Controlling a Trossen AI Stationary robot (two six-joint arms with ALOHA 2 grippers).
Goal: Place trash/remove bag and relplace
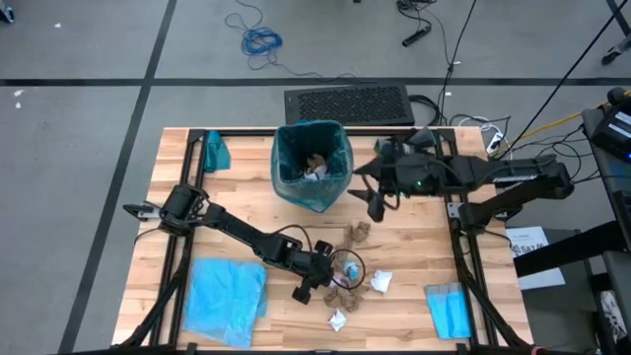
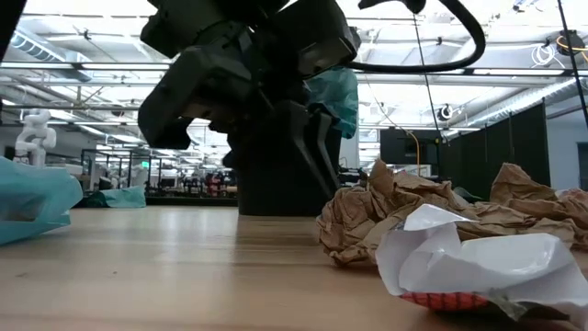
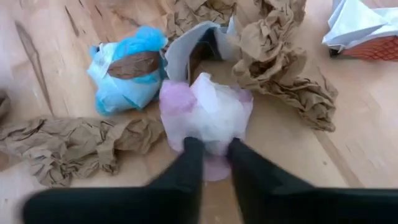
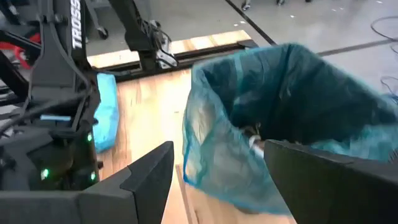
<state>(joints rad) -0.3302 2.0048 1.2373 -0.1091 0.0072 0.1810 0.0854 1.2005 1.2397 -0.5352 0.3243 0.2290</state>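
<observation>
The wooden table (image 1: pixel 246 197) carries a large sky-blue plastic sheet (image 1: pixel 225 293) at its near left corner, a smaller blue folded piece (image 1: pixel 449 309) at the near right corner, and a teal scrap (image 1: pixel 216 151) by the far left corner. Mid-table toward the far edge stands the bin with its teal bag (image 1: pixel 312 164); scraps of trash lie inside it. The right end effector (image 1: pixel 373 193) hangs just beside the bin's rim, fingers spread wide and empty. Near the front edge lies the loose trash (image 1: pixel 360 234): brown paper wads, white wrappers, a blue wrapper (image 3: pixel 124 74). The left end effector (image 3: pixel 213 149) pinches a white-pink wrapper (image 3: pixel 208 112) there, fingers narrow around it.
</observation>
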